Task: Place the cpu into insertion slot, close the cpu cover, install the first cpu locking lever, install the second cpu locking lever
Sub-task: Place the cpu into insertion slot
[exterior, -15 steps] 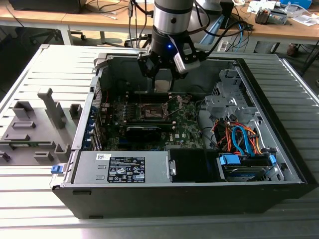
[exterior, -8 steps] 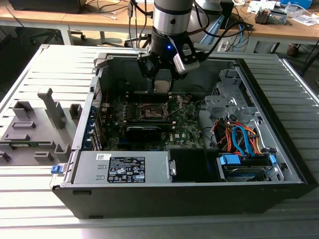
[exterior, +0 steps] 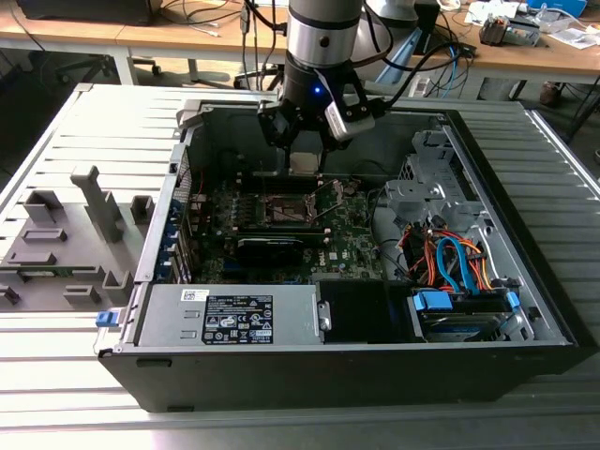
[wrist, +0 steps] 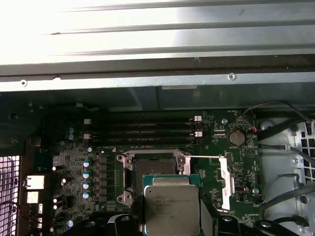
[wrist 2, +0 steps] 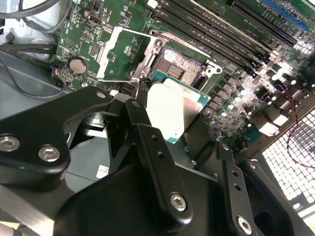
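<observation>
Slatted worktop (exterior: pixel 56 375) w/ open PC case (exterior: pixel 375 361): cpu (wrist: pixel 171 211) was held flat, clamped in the hand (exterior: pixel 304 161), not yet seated. Insertion slot (wrist: pixel 153 167) lay just beyond it, toward the memory slots (wrist: pixel 142 132). Cpu cover (wrist 2: pixel 104 59) was swung open.

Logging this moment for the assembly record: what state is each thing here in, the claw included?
claw, shut on the cpu
cpu, held above the board, not yet seated
insertion slot, empty and uncovered
cpu cover, swung open
computer case, lying on its side, panel off
</observation>
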Robot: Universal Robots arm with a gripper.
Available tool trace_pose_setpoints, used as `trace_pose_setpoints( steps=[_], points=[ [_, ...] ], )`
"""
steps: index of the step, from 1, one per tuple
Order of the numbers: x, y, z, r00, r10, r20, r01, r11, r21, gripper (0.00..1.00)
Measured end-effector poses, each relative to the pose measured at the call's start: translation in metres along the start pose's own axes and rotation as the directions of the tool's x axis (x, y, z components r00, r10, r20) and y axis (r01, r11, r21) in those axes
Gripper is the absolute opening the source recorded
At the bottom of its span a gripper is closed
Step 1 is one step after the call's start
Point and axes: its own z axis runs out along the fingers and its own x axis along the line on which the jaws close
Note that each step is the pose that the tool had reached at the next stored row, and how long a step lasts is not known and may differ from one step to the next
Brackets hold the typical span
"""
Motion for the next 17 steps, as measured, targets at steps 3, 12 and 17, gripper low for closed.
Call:
trace_pose_setpoints(
  steps=[3, 12, 17],
  points=[
    [0.0003, -0.0001, 0.0006, 1.0, 0.0, 0.0, 0.0, 1.0, 0.0, 0.54],
    [0.0008, -0.0002, 0.0019, 1.0, 0.0, 0.0, 0.0, 1.0, 0.0001, 0.54],
    [0.0012, -0.0003, 0.003, 1.0, 0.0, 0.0, 0.0, 1.0, 0.0002, 0.54]
  ],
)
